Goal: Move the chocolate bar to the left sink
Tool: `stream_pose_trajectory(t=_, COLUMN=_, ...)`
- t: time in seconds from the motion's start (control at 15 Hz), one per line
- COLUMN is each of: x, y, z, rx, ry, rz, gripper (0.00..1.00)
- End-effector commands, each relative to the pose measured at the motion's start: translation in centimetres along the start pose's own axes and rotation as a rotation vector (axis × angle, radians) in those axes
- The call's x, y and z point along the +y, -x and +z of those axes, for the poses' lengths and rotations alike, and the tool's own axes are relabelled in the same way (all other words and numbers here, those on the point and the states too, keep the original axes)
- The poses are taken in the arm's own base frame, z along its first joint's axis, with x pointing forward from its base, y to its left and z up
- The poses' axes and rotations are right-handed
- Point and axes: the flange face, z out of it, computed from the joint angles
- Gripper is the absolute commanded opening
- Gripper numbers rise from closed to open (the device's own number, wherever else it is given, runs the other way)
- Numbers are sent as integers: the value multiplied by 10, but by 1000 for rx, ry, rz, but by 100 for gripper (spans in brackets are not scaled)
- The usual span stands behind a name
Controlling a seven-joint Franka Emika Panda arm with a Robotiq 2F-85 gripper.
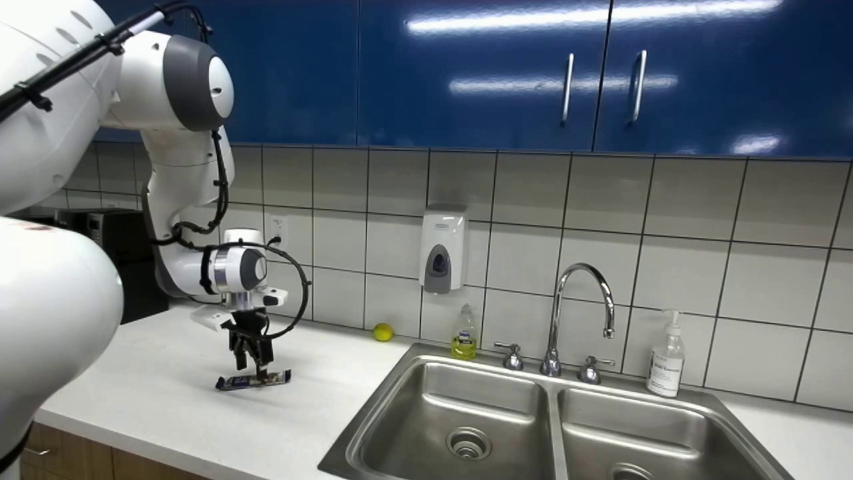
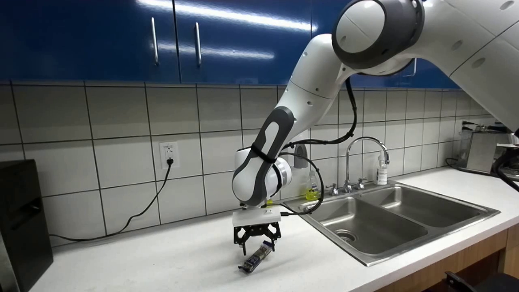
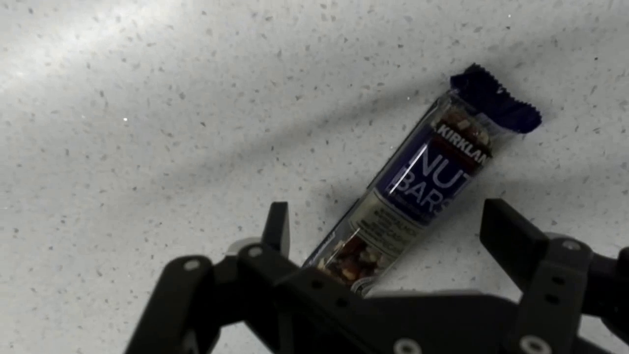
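Slanting from lower middle to upper right of the wrist view, the nut bar (image 3: 408, 191) lies on the counter (image 3: 147, 196) below the gripper (image 2: 258, 248), whose fingers (image 3: 278, 226) stand wide apart on either side of it, gripping nothing. Its long axis runs oblique to their closing line, so a twist of the gripper would probably square the hold; whether the fingers touch the bar is unclear. In an exterior view the left sink (image 1: 480, 387) fills the lower centre, well right of the bar; its rim (image 1: 377, 400) likely calls for a lift. The yellow soap bottle (image 1: 464, 340) and tap (image 1: 554, 333) stand along the back edge, seemingly off the path.
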Motion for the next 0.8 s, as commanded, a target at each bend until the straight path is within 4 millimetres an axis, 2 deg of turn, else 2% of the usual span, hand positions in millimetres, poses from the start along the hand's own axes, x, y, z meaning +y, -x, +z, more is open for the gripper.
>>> stream_pose_trajectory(t=0.0, x=2, y=1, z=-4, rx=-2, ry=-4, rz=105, gripper=100)
stream_pose_trajectory(t=0.73, x=9, y=-9, z=-3, rx=9, ry=1, rz=310, gripper=100)
